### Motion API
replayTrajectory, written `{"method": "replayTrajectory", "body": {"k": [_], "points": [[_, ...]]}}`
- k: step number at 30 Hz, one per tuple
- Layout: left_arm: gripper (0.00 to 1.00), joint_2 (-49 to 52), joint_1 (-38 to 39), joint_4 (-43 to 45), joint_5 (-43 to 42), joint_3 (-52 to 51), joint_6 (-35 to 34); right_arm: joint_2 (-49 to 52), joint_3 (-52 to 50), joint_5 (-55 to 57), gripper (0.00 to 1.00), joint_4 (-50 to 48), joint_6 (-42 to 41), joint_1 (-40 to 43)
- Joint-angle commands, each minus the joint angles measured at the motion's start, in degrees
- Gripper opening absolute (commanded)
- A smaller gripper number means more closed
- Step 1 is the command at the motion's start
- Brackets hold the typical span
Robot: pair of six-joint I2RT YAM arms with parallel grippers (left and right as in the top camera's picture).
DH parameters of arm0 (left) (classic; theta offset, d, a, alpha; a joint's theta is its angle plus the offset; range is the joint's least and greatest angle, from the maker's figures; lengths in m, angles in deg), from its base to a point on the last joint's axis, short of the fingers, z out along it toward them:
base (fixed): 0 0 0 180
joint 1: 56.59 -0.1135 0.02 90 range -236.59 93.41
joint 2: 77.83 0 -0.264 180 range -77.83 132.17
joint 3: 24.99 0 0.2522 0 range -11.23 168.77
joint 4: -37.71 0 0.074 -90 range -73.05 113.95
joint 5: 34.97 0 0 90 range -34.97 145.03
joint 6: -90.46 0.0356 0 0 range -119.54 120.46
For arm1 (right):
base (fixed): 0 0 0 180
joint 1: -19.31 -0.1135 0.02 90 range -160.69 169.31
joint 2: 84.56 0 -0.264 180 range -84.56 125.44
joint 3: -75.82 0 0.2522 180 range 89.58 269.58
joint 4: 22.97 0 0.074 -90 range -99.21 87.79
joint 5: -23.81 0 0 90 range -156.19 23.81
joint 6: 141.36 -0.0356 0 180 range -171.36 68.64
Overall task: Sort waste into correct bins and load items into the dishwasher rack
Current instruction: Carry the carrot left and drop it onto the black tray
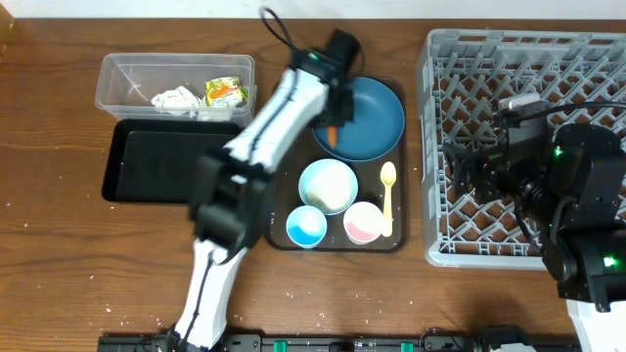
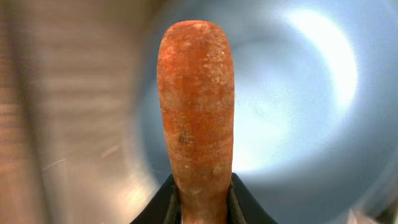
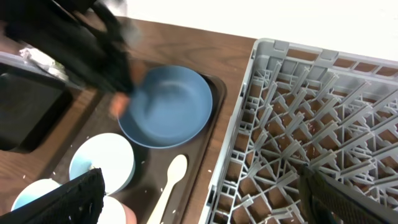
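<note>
Left claw (image 2: 200, 208) closed narrowly on one end of a carrot (image 2: 196, 112), which protruded past its fingertips; the dark-blue plate (image 1: 377, 127) lay directly beneath. Right claw (image 3: 202, 193) was spread wide and empty, poised over the rack (image 1: 427, 147). Done, judging by the layout: napkins (image 1: 176, 98) and a green-yellow wrapper (image 1: 223, 91) already lay in the clear tub (image 1: 122, 73), well to the left claw's left. Left to do: the carrot was not yet binned, and the black tray (image 1: 166, 166) appeared empty. The plate, bowl (image 1: 328, 186), blue cup (image 1: 306, 227), pink cup (image 1: 363, 223) and spoon (image 1: 387, 196) sat unloaded on the brown tray (image 1: 337, 242), between the two claws, and the rack held no dishes. No brand, label or writing was legible.
</note>
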Motion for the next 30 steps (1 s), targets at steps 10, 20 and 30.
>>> {"method": "replayTrajectory", "body": {"k": [10, 20, 30], "points": [[0.12, -16.0, -15.7, -22.9, 16.9, -3.8, -0.5, -0.2, 1.1, -0.5, 0.98, -0.2, -0.5, 0.3], [0.07, -16.0, -30.6, -0.8, 14.8, -32.3, -1.7, -0.2, 1.1, -0.5, 0.98, -0.2, -0.5, 0.3], [0.30, -16.0, -32.3, 10.0, 13.8, -40.1, -1.0, -0.2, 1.1, -0.5, 0.98, -1.3, -0.5, 0.3]]}}
